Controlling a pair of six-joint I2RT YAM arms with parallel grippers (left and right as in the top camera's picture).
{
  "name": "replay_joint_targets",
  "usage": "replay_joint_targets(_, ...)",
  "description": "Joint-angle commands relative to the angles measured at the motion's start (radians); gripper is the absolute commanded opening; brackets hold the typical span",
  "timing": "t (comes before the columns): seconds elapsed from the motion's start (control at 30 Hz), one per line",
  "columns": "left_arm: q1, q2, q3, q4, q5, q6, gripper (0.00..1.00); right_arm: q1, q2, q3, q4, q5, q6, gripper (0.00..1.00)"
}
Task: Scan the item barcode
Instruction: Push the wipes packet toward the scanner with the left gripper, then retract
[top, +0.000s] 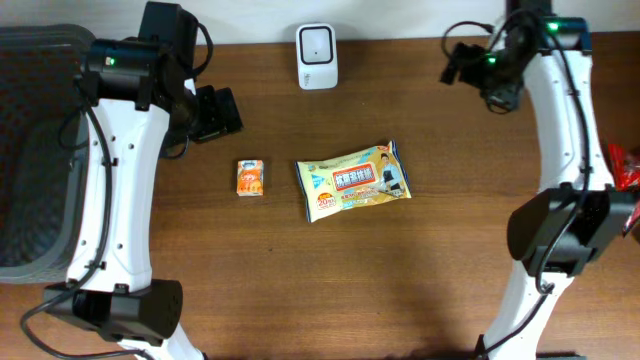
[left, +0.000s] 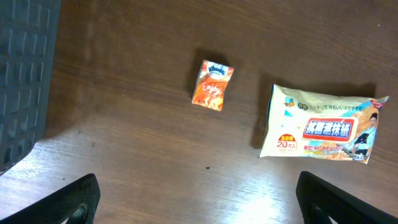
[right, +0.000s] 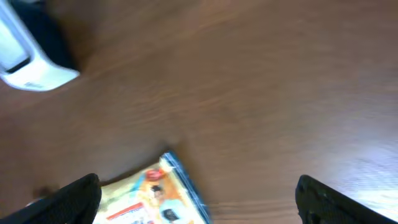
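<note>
Left fingers (left: 68, 202) and right fingers (right: 336, 202) released, empty, wipes pack (top: 353, 180) near tissue packet (top: 250, 179)

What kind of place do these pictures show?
Probably a mock shop checkout: a white barcode scanner stands at the far edge of the table, a wipes pack and a tissue pack lie before it, and a dark basket sits alongside.

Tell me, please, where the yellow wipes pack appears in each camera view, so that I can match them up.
Overhead: wipes pack at the centre, label up.
Left wrist: wipes pack at the right, mid-height.
Right wrist: wipes pack blurred, cut off by the bottom edge, left of centre.
Landmark: white scanner, top centre overhead and top left in the right wrist view; it is not in the left wrist view.
</note>
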Motion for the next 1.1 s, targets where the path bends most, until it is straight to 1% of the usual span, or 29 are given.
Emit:
replay_joint_targets(0.0, 0.002, -0.011, 0.007, -0.001, -0.004, -0.006, 0.99, -0.049, -0.01, 0.011, -0.036, 0.034, -0.011, 0.99)
replay_joint_targets(0.33, 0.002, -0.011, 0.007, 0.003, 0.002, -0.009, 0.99, -0.064, -0.01, 0.011, -0.056, 0.034, -0.011, 0.99)
replay_joint_targets(0.47, 0.002, -0.011, 0.007, 0.002, 0.076, -0.009, 0.99, -0.064, -0.01, 0.011, -0.056, 0.034, -0.011, 0.99)
replay_joint_targets(0.5, 0.0, -0.011, 0.005, 0.02, 0.163, -0.009, 0.99, -0.064, -0.01, 0.011, -0.056, 0.034, -0.011, 0.99)
replay_joint_targets(0.53, -0.009, -0.011, -0.008, 0.028, 0.203, -0.008, 0.99, -0.064, -0.01, 0.011, -0.056, 0.034, -0.011, 0.99)
replay_joint_targets(0.57, -0.029, -0.011, -0.027, 0.029, 0.197, -0.005, 0.96, -0.064, -0.01, 0.011, -0.056, 0.034, -0.011, 0.99)
replay_joint_targets(0.63, -0.091, -0.011, -0.127, 0.066, 0.191, -0.005, 0.93, -0.064, -0.01, 0.011, -0.056, 0.034, -0.011, 0.99)
replay_joint_targets(0.67, -0.119, -0.011, -0.198, 0.116, 0.192, -0.005, 0.88, -0.064, -0.01, 0.011, -0.056, 0.034, -0.011, 0.99)
replay_joint_targets(0.7, -0.142, -0.011, -0.286, 0.185, 0.207, -0.005, 0.86, -0.064, -0.01, 0.011, -0.056, 0.034, -0.011, 0.99)
replay_joint_targets(0.77, -0.179, -0.011, -0.469, 0.344, 0.323, -0.005, 0.86, -0.064, -0.01, 0.011, -0.056, 0.034, -0.011, 0.99)
replay_joint_targets(0.8, -0.194, -0.011, -0.543, 0.43, 0.38, -0.006, 0.84, -0.064, -0.01, 0.011, -0.056, 0.034, -0.011, 0.99)
replay_joint_targets(0.83, -0.209, -0.011, -0.61, 0.518, 0.417, -0.006, 0.78, -0.064, -0.01, 0.011, -0.056, 0.034, -0.011, 0.99)
replay_joint_targets(0.87, -0.226, -0.011, -0.68, 0.609, 0.417, -0.036, 0.73, -0.064, -0.01, 0.011, -0.056, 0.034, -0.011, 0.99)
replay_joint_targets(0.93, -0.241, -0.011, -0.787, 0.734, 0.411, -0.073, 0.69, -0.064, -0.01, 0.011, -0.056, 0.034, -0.011, 0.99)
replay_joint_targets(0.97, -0.242, -0.01, -0.841, 0.784, 0.405, -0.098, 0.65, -0.064, -0.01, 0.011, -0.056, 0.034, -0.011, 0.99)
replay_joint_targets(1.03, -0.242, -0.01, -0.942, 0.899, 0.405, -0.149, 0.62, -0.064, -0.01, 0.011, -0.056, 0.034, -0.011, 0.99)
replay_joint_targets(1.07, -0.244, -0.01, -0.974, 0.945, 0.405, -0.15, 0.62, -0.064, -0.01, 0.011, -0.056, 0.034, -0.011, 0.99)
